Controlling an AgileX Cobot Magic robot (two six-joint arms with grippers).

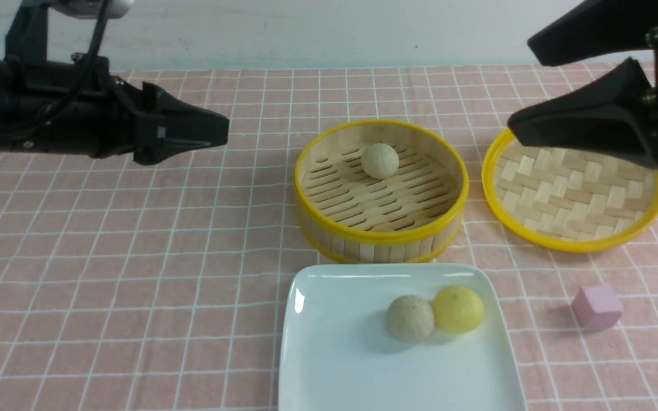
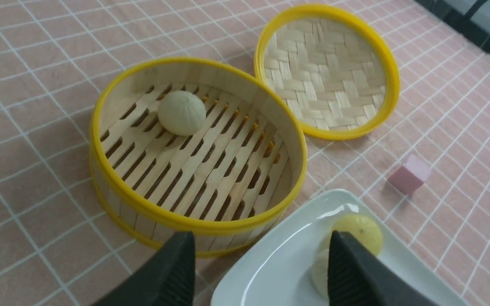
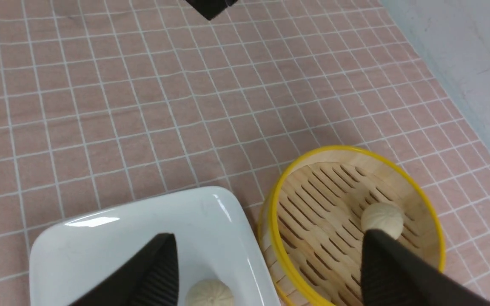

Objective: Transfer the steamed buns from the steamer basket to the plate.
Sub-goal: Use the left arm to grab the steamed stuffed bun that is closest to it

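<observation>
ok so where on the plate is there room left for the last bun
The left half of the plate is bare, up to the beige bun, as is the strip on the robot's side of both buns. The right middle is crowded: the beige bun touches the yellow bun. The last bun sits in the basket.

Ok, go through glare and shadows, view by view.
Front view: small glare on the left rim of the plate, near the far corner, soft shadow left of the pink cube. Left wrist view: a bright highlight on the plate beside the yellow bun. Right wrist view: a glare streak on the plate rim.
</observation>
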